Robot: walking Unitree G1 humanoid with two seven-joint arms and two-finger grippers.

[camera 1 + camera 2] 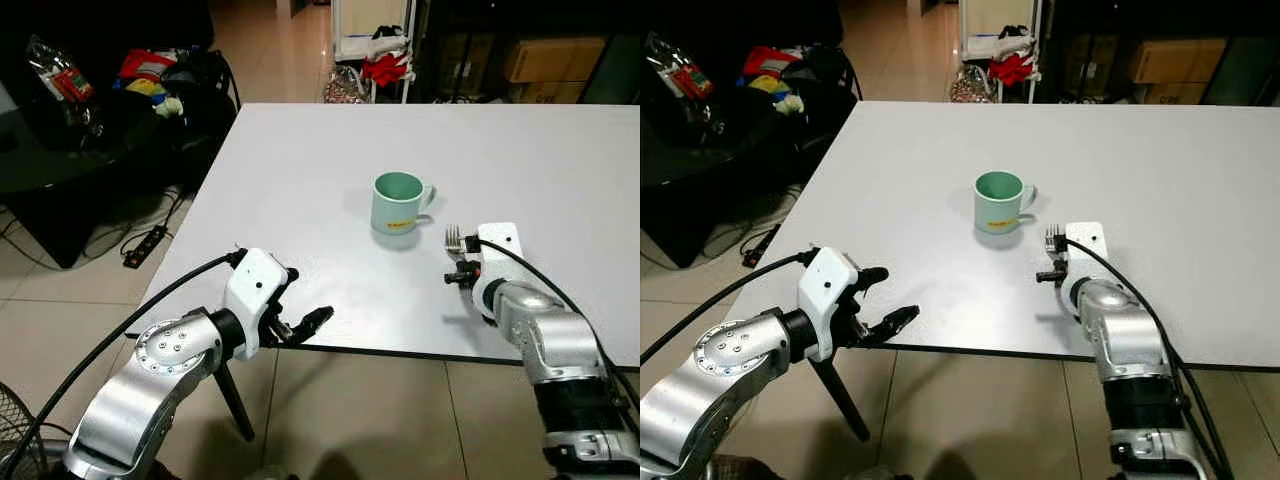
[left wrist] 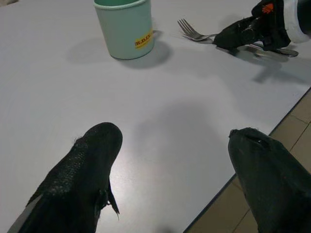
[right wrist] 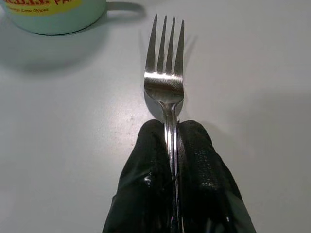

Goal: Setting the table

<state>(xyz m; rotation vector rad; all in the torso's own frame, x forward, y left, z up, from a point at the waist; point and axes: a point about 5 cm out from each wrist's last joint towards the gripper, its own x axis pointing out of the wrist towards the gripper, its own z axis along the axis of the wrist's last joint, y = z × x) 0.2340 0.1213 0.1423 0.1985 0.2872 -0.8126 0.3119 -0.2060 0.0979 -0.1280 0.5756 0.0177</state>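
A mint-green mug (image 1: pixel 399 203) with a yellow label stands near the middle of the white table (image 1: pixel 300 170). To its right, my right gripper (image 3: pixel 173 133) is shut on the handle of a silver fork (image 3: pixel 165 80), tines pointing away from me, low over the tabletop. The fork (image 1: pixel 454 238) sits just right of the mug (image 3: pixel 53 14). My left gripper (image 1: pixel 300 300) is open at the table's near left edge, its fingers (image 2: pixel 82 170) spread wide with nothing between them. From the left wrist view the mug (image 2: pixel 124 26) and the held fork (image 2: pixel 192 31) lie ahead.
Tiled floor lies below the near table edge (image 1: pixel 400 352). A dark low table (image 1: pixel 60 150) with bags and clutter stands at the left. A white rack (image 1: pixel 372 45) with red cloth and cardboard boxes (image 1: pixel 555 60) stand behind the table. A power strip (image 1: pixel 145 245) lies on the floor.
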